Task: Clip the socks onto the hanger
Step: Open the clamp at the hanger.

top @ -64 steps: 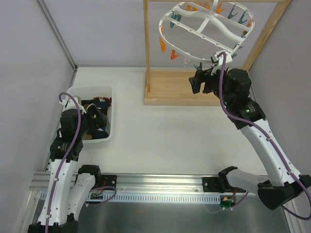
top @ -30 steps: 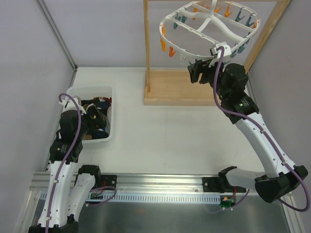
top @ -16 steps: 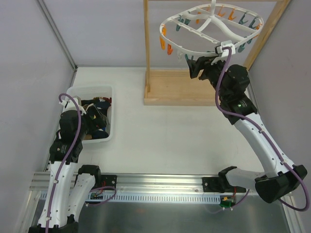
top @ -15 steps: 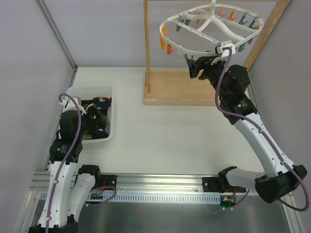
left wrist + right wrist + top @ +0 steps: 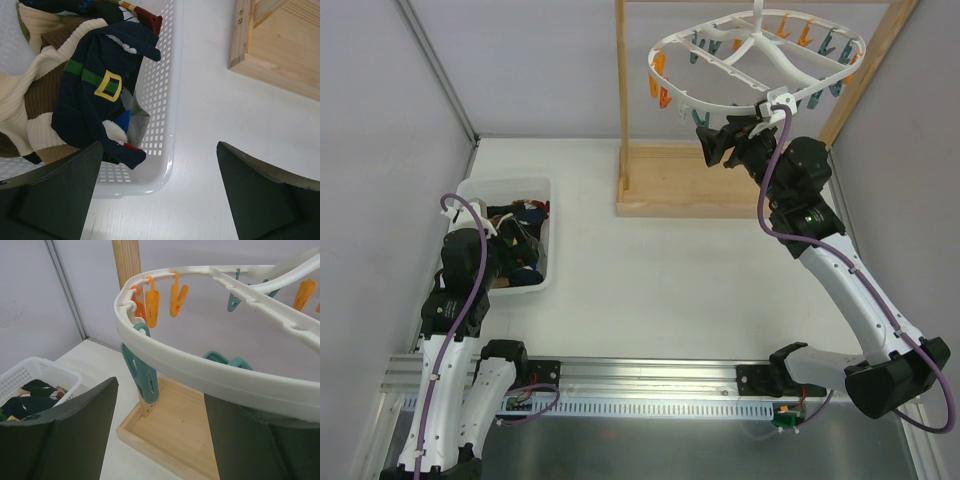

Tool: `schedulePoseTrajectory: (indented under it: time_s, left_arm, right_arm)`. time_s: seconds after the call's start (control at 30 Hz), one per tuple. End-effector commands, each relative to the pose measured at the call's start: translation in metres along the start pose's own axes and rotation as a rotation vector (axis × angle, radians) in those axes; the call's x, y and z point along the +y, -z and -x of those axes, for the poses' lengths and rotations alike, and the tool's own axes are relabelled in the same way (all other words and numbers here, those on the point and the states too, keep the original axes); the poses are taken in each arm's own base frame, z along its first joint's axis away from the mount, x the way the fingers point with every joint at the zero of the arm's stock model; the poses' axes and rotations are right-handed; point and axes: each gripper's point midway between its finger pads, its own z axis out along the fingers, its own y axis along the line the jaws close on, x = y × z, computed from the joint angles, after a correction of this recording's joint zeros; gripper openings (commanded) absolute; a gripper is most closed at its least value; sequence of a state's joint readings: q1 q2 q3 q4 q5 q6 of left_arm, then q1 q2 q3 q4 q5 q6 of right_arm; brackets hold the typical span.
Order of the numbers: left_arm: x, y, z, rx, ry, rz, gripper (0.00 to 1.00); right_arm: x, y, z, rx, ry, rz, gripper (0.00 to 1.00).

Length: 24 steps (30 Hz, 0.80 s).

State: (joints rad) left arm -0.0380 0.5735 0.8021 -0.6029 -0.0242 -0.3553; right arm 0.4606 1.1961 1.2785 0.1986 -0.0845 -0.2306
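Note:
The socks point(image 5: 513, 238) lie heaped in a white basket point(image 5: 548, 205) at the left. In the left wrist view a navy sock point(image 5: 95, 107) with a green band and a yellow buckle mark lies on top of tan and cream ones. My left gripper point(image 5: 527, 247) is open and empty over the basket's right wall point(image 5: 161, 107). The hanger point(image 5: 760, 60) hangs from the wooden stand at the back right. My right gripper point(image 5: 720, 142) is open and empty just under its near rim point(image 5: 200, 371). A teal peg point(image 5: 142, 375) hangs between the fingers.
The light wooden stand has a tray base point(image 5: 685, 185) and two posts point(image 5: 621, 70). Its base shows in the right wrist view point(image 5: 195, 435) and its corner in the left wrist view point(image 5: 280, 40). Grey walls close in the left, back and right. Orange pegs point(image 5: 152, 302) hang on the rim.
My right gripper has risen and moved left along the hanger's near rim. The hanger has swung up to a more level hang. The left arm has not moved.

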Motion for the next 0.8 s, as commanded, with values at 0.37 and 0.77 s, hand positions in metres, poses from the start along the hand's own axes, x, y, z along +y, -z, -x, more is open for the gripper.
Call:
schedulePoseTrajectory:
  time_s: [0.37, 0.77]
  left_arm:
    - [-0.004, -0.001, 0.005, -0.024, -0.012, -0.028, 0.99]
    - [-0.008, -0.001, 0.003, -0.016, -0.014, -0.051, 0.99]
  right_arm:
    - [0.012, 0.027, 0.040, -0.105, 0.046, 0.053, 0.76]
    - [0.010, 0.025, 0.037, -0.087, 0.036, 0.041, 0.76]
